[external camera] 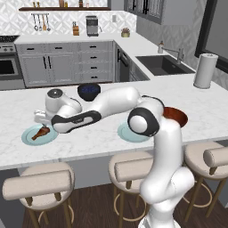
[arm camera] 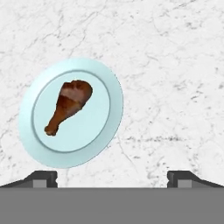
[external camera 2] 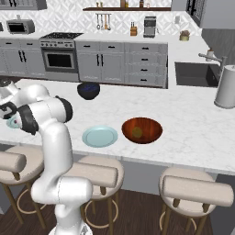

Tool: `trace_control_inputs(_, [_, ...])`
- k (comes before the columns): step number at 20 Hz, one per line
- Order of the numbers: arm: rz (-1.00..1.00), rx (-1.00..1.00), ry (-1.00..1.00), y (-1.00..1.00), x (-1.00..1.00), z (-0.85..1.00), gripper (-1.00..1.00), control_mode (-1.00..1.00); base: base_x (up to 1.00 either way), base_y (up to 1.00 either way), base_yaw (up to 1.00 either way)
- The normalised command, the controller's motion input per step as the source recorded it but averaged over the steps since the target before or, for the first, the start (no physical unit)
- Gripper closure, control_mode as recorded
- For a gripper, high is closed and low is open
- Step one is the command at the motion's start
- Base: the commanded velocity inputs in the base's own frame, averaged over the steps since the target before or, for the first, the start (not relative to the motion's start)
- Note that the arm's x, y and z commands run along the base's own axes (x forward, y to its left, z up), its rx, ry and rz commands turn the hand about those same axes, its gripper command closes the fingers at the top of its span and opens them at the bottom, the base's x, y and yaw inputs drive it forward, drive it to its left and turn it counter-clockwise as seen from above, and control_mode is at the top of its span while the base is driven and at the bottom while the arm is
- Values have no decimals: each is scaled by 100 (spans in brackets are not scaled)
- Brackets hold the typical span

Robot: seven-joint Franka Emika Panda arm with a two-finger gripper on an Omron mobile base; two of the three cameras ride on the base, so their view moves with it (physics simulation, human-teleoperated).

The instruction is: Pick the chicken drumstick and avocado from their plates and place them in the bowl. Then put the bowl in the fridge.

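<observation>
The gripper (arm camera: 112,177) hangs with jaws fully spread and empty above the counter, the chicken drumstick (arm camera: 68,106) lying untouched on its pale blue plate (arm camera: 109,87) off to one side. The avocado (external camera 2: 137,132) already sits in the reddish-brown bowl (external camera 2: 153,126); the other plate (external camera 2: 99,137) is bare. Drumstick and fridge steps remain. The arm reaches far left, hand pointing down.

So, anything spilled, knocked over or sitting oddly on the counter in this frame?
Nothing stands out. The orange-brown chicken drumstick lies flat on its pale blue plate, the yellow-green avocado sits inside the upright reddish-brown bowl, and the white paper towel roll stands straight.
</observation>
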Motion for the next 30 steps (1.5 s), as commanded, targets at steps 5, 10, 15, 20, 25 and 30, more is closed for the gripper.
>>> trace_control_inputs(5, [-5,0,2,0,48,-21,-100,-100,0,0,0])
trace_control_inputs(10, [-5,0,2,19,46,-4,-100,-100,0,0,0])
trace_control_inputs(15, [-8,0,8,17,24,-22,-100,-100,0,0,0])
trace_control_inputs(20, [-8,0,9,19,27,-27,-100,-100,0,0,0])
trace_control_inputs(25, [-4,0,1,23,31,-10,-100,-100,0,0,0])
trace_control_inputs(30, [-1,0,0,34,12,-15,-100,-100,0,0,0])
